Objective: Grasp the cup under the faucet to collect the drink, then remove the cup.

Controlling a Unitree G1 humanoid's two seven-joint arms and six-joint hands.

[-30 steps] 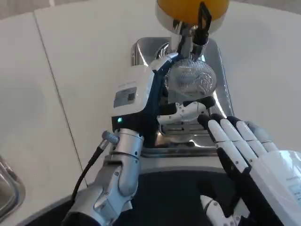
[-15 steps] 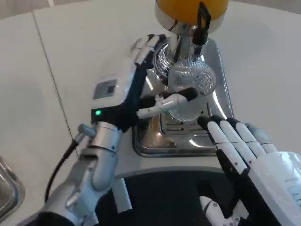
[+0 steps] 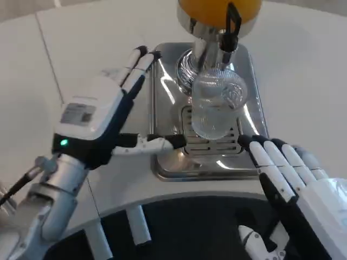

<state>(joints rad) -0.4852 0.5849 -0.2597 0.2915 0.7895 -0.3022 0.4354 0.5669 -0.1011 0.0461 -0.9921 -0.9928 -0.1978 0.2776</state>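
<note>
A clear ribbed cup (image 3: 216,107) stands on the grille of the steel drip tray (image 3: 162,162), under the faucet (image 3: 225,39) of the orange drink dispenser (image 3: 219,11). The cup looks empty. My left hand (image 3: 103,116) is to the left of the tray, fingers spread and apart from the cup, thumb reaching toward the tray's left edge. It holds nothing. My right hand (image 3: 287,179) hovers at the tray's near right corner, fingers straight and close together, just short of the cup and not touching it.
The white table (image 3: 81,49) spreads to the left and right of the tray. A seam runs down the tabletop at the left. A metal rim (image 3: 6,216) shows at the lower left edge. My dark torso fills the bottom of the view.
My left hand has let go of the cup and drawn back to the left, away from the tray. The cup stays under the faucet. My right hand has barely moved.
</note>
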